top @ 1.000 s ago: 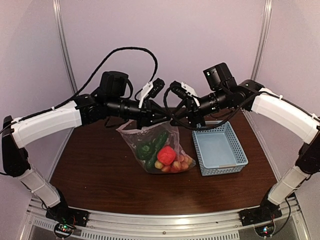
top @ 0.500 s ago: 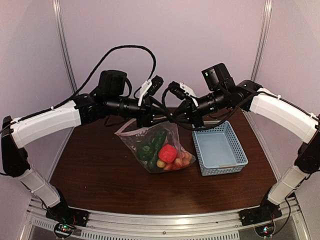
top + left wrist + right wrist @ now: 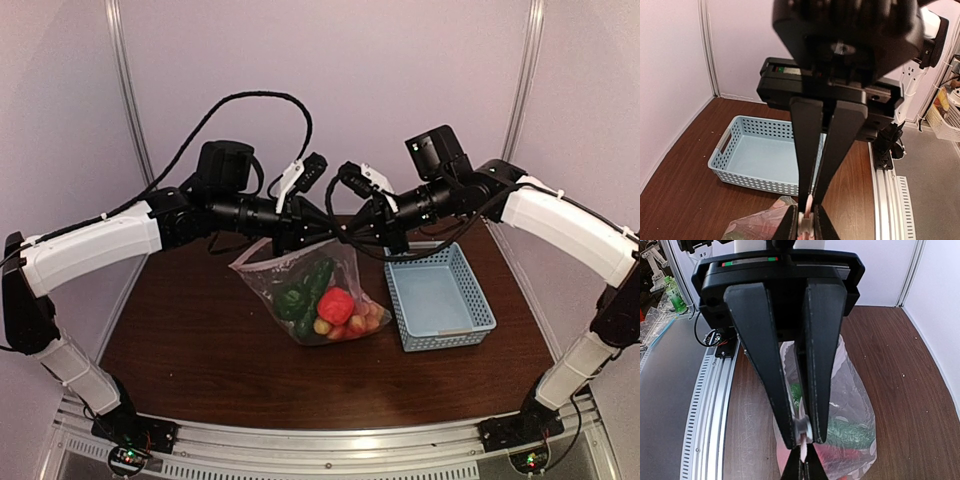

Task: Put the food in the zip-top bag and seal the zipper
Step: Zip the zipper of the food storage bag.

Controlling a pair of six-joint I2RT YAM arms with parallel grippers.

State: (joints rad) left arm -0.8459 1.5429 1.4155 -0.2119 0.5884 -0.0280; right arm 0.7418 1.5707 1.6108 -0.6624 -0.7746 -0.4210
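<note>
- The bag (image 3: 268,285) hangs slung under the two arms, mouth edge up and its belly sagging toward the near side of the bench (image 3: 190,340). I cannot tell whether its bottom rests on the wood.
- The food (image 3: 325,308) is inside it. There is a red piece (image 3: 336,304) in the middle, green cucumbers (image 3: 319,277) above it, and small orange-yellow pieces (image 3: 358,324) bunched at the low end.
- A pale blue basket (image 3: 445,340) stands on the bench just to the right of the bag, and only its own floor shows inside.
- The left gripper (image 3: 808,200) is pinched tight on the zipper (image 3: 803,452), with the pale strip showing between its tips.
- The right gripper (image 3: 803,433) is clenched on the same strip, at the white slider (image 3: 803,428).
- The two grippers meet almost tip to tip.
- From above, the grippers and cables cover the stretch of the bag's mouth where they hold it.
- Each wrist view cuts the bag off at the bottom edge.
- Through the plastic the darker green pieces blur together, and I cannot tell them apart.
</note>
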